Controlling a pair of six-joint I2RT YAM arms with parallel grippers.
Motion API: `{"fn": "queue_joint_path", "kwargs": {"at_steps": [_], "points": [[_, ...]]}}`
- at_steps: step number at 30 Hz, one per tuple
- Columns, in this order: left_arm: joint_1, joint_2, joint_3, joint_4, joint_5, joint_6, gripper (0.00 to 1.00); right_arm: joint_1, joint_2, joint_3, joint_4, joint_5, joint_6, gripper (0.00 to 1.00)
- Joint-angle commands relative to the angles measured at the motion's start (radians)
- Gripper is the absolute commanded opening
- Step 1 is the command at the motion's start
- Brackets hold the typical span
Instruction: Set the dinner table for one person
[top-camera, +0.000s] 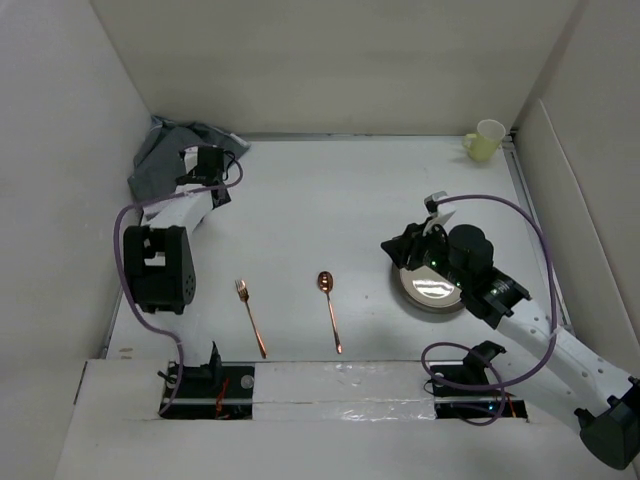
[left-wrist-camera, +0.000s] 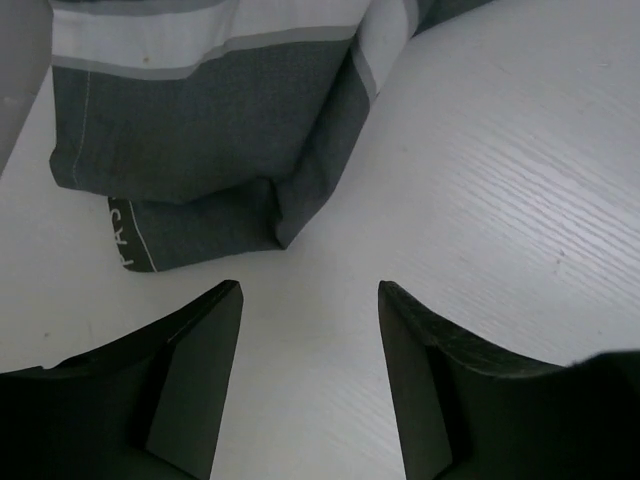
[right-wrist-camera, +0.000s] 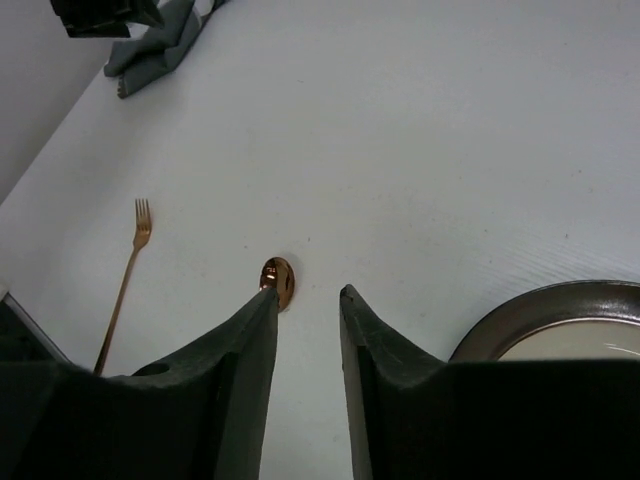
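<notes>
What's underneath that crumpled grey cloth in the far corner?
Only the white dinner table shows around the edges of the striped cloth, where the open left gripper is pointed. The cloth is bunched and folded over itself, so anything beneath it is covered. I can't tell.

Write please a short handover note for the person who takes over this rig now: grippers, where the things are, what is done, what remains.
Left gripper: open, empty, just short of the crumpled dark grey striped cloth placemat in the far left corner.
Right gripper: open, empty, over the large matte white tabletop, beside the round plate with a dark metallic rim.
The copper metal fork and copper metal spoon lie apart near the front edge. The pale yellow mug stands in the far right corner.
Done: nothing is laid yet.
Left: spread the placemat, then likely arrange plate, cutlery and mug.
</notes>
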Motion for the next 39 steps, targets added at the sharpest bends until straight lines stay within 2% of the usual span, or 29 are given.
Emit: {"fn": "queue_joint_path", "kwargs": {"at_steps": [1,8,15,17,18,20,21,22,26,28,29,32,35,39], "points": [[0.013,0.084,0.112,-0.041,-0.076,0.046,0.55,0.007,-0.023,-0.014,0.050,-0.005,-0.008,0.44],[0.024,0.282,0.271,-0.087,-0.146,0.089,0.55,0.016,-0.035,-0.018,0.050,-0.028,-0.011,0.45],[0.024,0.361,0.276,-0.098,-0.131,0.109,0.36,0.016,-0.027,0.005,0.037,-0.011,-0.019,0.45],[0.024,0.364,0.281,-0.096,-0.120,0.109,0.33,0.016,-0.015,0.005,0.047,-0.008,-0.013,0.45],[0.024,0.367,0.285,-0.098,-0.111,0.109,0.25,0.016,-0.010,0.002,0.063,-0.014,-0.011,0.45],[0.024,0.379,0.302,-0.107,-0.094,0.109,0.19,0.016,0.005,0.008,0.062,-0.025,-0.008,0.45],[0.024,0.384,0.308,-0.112,-0.074,0.108,0.07,0.016,0.006,0.015,0.048,-0.024,-0.011,0.44],[0.024,0.393,0.317,-0.124,-0.062,0.105,0.00,0.016,0.006,0.014,0.050,-0.016,-0.002,0.44],[-0.037,0.375,0.359,-0.115,0.013,0.100,0.00,0.016,0.006,0.009,0.091,-0.001,0.007,0.39],[-0.111,0.344,0.385,-0.099,0.088,0.083,0.00,0.016,0.017,0.016,0.097,0.018,0.012,0.37],[-0.188,0.318,0.431,-0.061,0.181,0.073,0.00,0.016,0.031,0.025,0.112,0.018,0.010,0.35],[-0.238,0.312,0.483,-0.040,0.252,0.069,0.00,0.016,0.052,0.057,0.078,0.013,0.004,0.34],[-0.336,0.348,0.584,-0.040,0.286,0.117,0.00,0.016,0.059,0.055,0.083,0.015,0.010,0.34],[-0.430,0.454,0.698,-0.105,0.242,0.197,0.00,0.016,0.045,0.048,0.050,0.042,0.021,0.34]]}}
